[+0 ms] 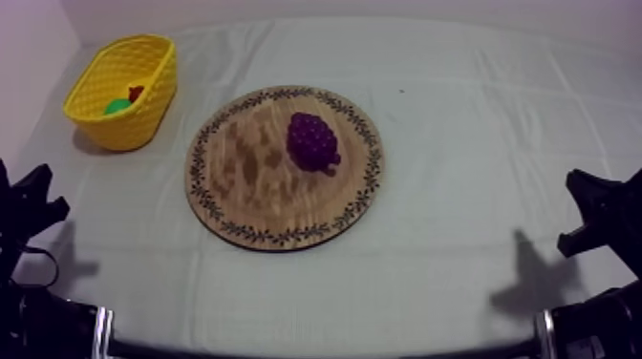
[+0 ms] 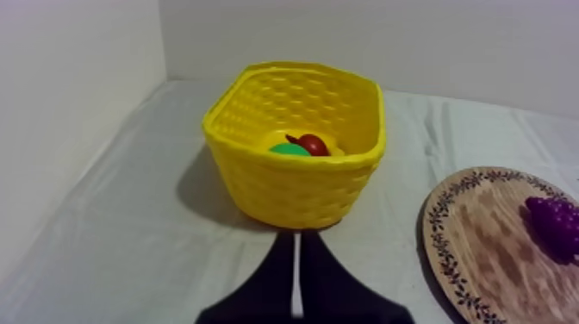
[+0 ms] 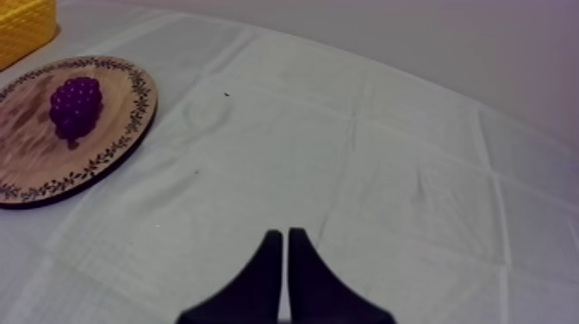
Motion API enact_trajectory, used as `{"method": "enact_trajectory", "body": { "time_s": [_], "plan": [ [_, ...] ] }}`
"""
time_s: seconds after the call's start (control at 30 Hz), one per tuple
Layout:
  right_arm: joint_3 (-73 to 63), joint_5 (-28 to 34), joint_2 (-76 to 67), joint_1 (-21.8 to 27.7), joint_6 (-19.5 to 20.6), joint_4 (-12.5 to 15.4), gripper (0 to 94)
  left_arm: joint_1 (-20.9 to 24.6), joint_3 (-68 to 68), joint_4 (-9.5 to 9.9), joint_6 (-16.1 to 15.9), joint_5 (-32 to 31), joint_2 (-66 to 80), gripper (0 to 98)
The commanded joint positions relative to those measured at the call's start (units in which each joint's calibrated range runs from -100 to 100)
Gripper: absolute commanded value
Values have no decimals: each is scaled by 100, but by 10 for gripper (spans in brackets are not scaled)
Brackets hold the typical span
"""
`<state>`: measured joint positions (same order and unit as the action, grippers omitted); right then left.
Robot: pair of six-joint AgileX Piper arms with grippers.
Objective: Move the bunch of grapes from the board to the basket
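Table (image 1: 459,143): covered by a grey-white cloth with faint fold lines; everything else sits on it.
Wooden board (image 1: 244,196): round, with a patterned rim, lying flat near the middle of the table, right of the basket and apart from it.
Yellow basket (image 1: 145,116): woven, standing upright at the far left of the table, near the wall.
Left gripper (image 2: 295,238): moving slowly above the left side of the table, well apart from the board. It faces the basket, with its two black fingers pressed together into a narrow wedge and nothing between them.
Right gripper (image 3: 285,233): at rest low at the right side, over bare cloth and well apart from the board. Its fingers also lie together as a narrow wedge, holding nothing.
Bunch of grapes (image 1: 312,141): dark purple, lying on the board on its far right part, inside the patterned rim. No gripper touches it, and it is not in the basket.
Green fruit (image 2: 289,150): lying at the bottom of the basket; I cannot tell its kind.
Small red fruit (image 2: 314,144): in the basket, touching the green fruit.
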<state>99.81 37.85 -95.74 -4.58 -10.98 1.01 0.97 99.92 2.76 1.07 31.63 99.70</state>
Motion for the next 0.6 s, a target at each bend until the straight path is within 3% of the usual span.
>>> {"method": "enact_trajectory", "body": {
  "time_s": [0.0, 0.57],
  "plan": [
    [-3, -3, -1, -2, 6, -1, 4, -383, -14, -29, -226, 224, 30, 1],
    [-3, -3, -1, -2, 6, -1, 4, -388, -67, 4, -255, 98, -20, 1]
  ]
}}
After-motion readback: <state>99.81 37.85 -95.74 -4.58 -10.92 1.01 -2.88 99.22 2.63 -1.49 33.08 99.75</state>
